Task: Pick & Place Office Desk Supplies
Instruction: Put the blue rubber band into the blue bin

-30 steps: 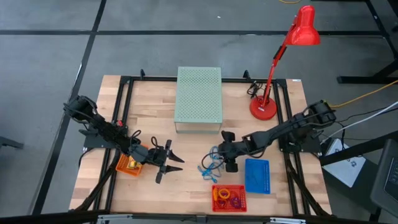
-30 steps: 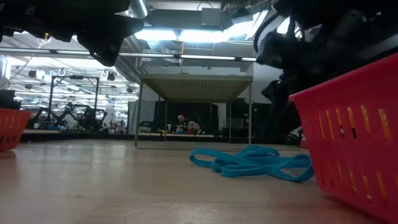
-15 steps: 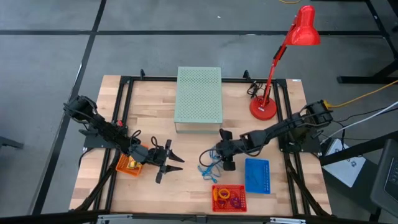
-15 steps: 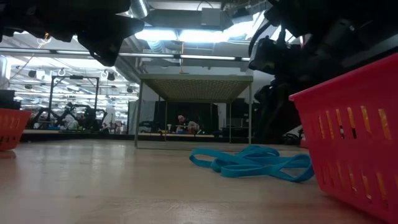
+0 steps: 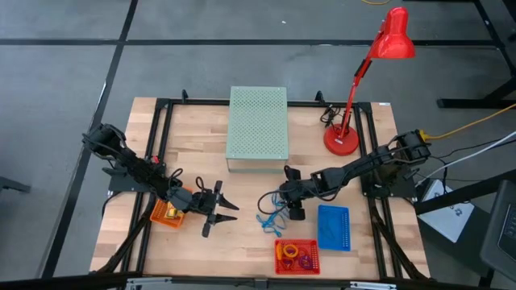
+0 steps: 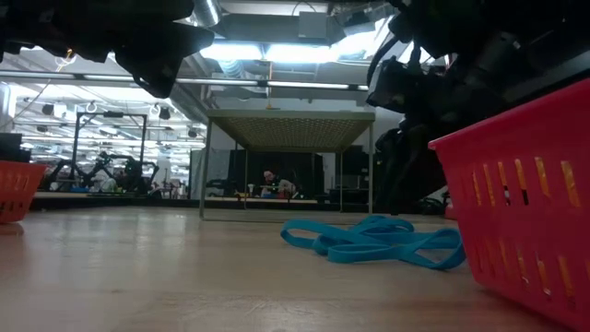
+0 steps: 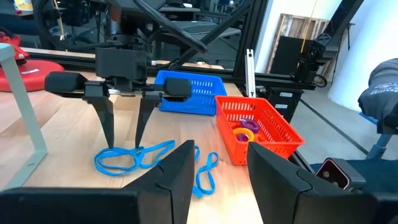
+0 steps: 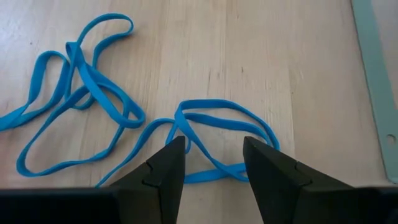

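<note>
My right gripper (image 5: 278, 199) hangs low over the tangle of thin blue loops (image 5: 272, 213), near the middle of the table (image 5: 242, 246). Its two fingers (image 8: 169, 163) are spread apart and hold nothing; one loop lies on the wood in the gap between them. In the left wrist view the same right gripper (image 7: 124, 134) points down at a slant, and its tips are at the blue loops (image 7: 134, 157); I cannot tell if they touch the bands or the wood.

The blue loops (image 6: 378, 242) lie flat on the table. Seen from above, the red basket (image 5: 297, 256) is at 5 o'clock from them, close to the front edge, and it has ring-shaped clips (image 5: 294, 259) inside, orange and purple among them. The blue basket (image 5: 333, 227) is at 3 o'clock from the loops, just beside the red basket. The pale green perforated box (image 5: 258, 129) stands at 12 o'clock from the loops, and the red desk lamp (image 5: 355, 89) is at 1 o'clock, well apart.

My left gripper (image 5: 219, 209) waits at 9 o'clock from the loops, above the bare wood, with its fingers (image 7: 177, 180) open and empty. Behind it, at the left part of the table, is the orange basket (image 5: 165, 213) with yellow pieces (image 5: 171, 213) in it.
</note>
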You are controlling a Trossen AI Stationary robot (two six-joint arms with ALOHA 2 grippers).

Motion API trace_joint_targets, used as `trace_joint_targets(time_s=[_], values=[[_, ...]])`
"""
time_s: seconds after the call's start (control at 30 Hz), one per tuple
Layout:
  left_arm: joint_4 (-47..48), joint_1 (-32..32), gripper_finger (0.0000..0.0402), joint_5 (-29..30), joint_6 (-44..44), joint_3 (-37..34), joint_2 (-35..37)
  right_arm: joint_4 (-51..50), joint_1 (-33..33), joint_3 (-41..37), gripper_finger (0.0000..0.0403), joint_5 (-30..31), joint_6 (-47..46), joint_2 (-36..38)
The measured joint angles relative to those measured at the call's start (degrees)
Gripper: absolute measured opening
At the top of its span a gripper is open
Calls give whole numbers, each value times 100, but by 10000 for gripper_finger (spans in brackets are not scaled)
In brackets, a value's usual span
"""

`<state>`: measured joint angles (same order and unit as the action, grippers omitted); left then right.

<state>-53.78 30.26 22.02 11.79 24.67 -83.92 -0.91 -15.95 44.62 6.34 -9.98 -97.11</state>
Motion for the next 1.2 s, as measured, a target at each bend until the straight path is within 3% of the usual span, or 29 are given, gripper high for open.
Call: trace_joint_targets(time_s=[0.4,0.7,0.97,1.2], values=[[-2,0,143,2,0,0,0,350,-1,11,152,-6,-72,-469],[0,0,143,0,-2,0,0,257,3,203,11,251,1,-454],[3,0,143,0,0,0,0,-619,-39,708,6,245,-181,-139],[4,6,143,-17,44,0,0,-2019,-169,1014,3,803,-489,946]])
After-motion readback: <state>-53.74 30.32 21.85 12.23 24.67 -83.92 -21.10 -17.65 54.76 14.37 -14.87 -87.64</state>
